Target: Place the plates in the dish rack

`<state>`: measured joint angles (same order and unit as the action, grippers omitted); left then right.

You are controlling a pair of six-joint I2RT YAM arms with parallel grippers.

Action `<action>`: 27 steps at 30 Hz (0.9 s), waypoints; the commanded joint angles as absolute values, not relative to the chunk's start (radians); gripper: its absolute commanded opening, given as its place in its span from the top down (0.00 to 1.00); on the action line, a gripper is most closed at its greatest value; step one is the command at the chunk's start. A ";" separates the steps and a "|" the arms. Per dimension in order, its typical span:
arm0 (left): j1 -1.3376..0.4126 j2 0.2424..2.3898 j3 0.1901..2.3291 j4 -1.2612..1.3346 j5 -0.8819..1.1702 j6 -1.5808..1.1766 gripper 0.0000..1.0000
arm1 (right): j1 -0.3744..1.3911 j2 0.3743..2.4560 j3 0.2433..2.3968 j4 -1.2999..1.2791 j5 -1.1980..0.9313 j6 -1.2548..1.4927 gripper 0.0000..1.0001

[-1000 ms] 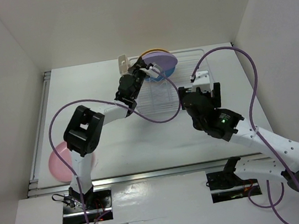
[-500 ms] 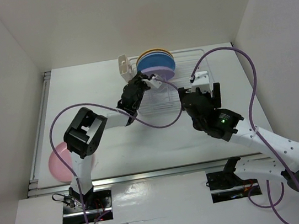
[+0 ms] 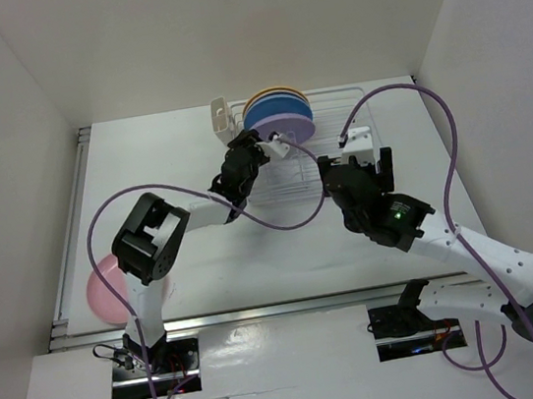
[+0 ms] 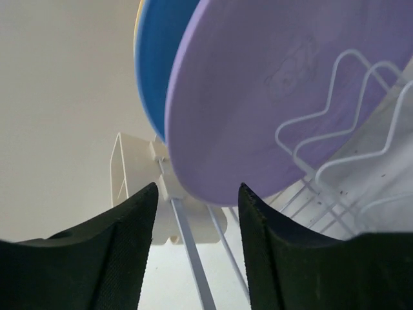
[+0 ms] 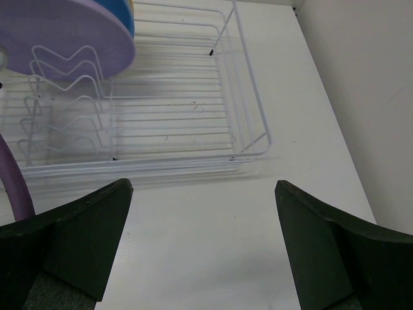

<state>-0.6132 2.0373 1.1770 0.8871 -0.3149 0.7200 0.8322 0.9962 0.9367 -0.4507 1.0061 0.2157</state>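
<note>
Lying flat on the white table (image 3: 207,267) at its near left edge, the pink plate (image 3: 101,292) is partly covered by the left arm (image 3: 148,241) and sits well apart from the other plates. Farther in, the right gripper (image 5: 201,194) hangs over bare tabletop just short of the dish rack (image 5: 248,97), its fingers spread wide with nothing between them. The left gripper (image 4: 197,190) reaches in at the rack's left end, its fingers parted to a moderate gap and clamping nothing; the lower rim of the lilac plate (image 4: 277,97) shows just beyond the tips. That lilac plate stands on edge in the upright slot wires at the left end of the rack and faces the arms. The light blue plate (image 4: 158,71) stands upright close behind it, and a yellow-orange rim (image 3: 271,92) peeks out at the back of the row. Whether a cream plate stands among them cannot be told. The small white cutlery holder (image 3: 221,116) hangs on the rack's left end, just beside the standing plates.
</note>
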 commanded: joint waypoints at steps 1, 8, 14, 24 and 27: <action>-0.624 2.022 1.259 0.793 -0.281 0.655 0.39 | 0.836 0.971 0.946 -0.364 0.994 0.250 0.00; -0.624 1.921 1.235 0.779 -0.304 0.666 0.33 | 0.836 0.962 0.928 -0.364 0.974 0.261 0.00; -0.624 1.734 1.221 0.695 -0.425 0.611 0.23 | 0.836 0.971 0.910 -0.342 0.940 0.261 0.00; -0.560 1.376 1.223 0.034 -0.519 0.382 0.23 | 0.827 1.043 0.890 -0.155 0.825 0.120 0.00; -0.418 1.276 1.148 -0.214 -0.414 0.247 0.27 | 0.827 1.065 0.890 -0.115 0.793 0.086 0.00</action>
